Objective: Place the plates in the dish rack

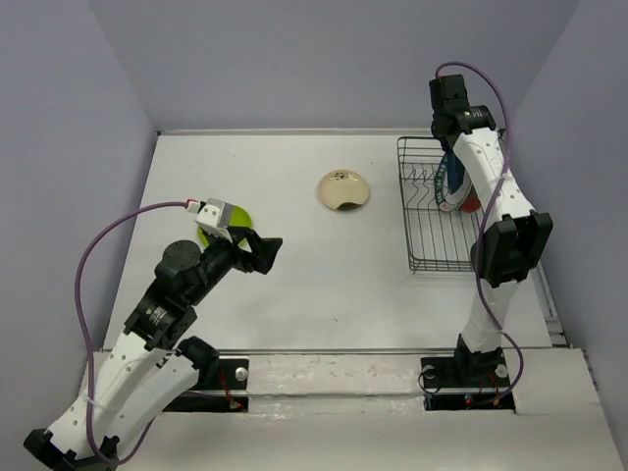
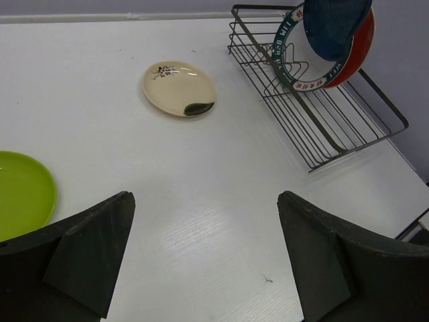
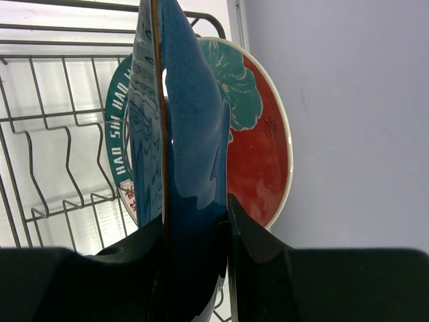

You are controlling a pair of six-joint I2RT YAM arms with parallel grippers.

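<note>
The right gripper [image 3: 194, 225] is squeezing the dark blue plate [image 3: 191, 121] and holds it standing up over the dish rack [image 3: 47, 154]. This step is putting that plate in. It is just beside the red flower plate [image 3: 258, 154] and the plate with the patterned rim [image 2: 293, 67], both in the rack. Next, I think, it must go down between the wires, then the gripper lets go. The left gripper [image 2: 204, 221] is wide open and holds nothing. The green plate [image 2: 20, 191] lies near it on the tabletop [image 2: 201, 168], the cream plate [image 2: 179, 88] farther off.
</note>
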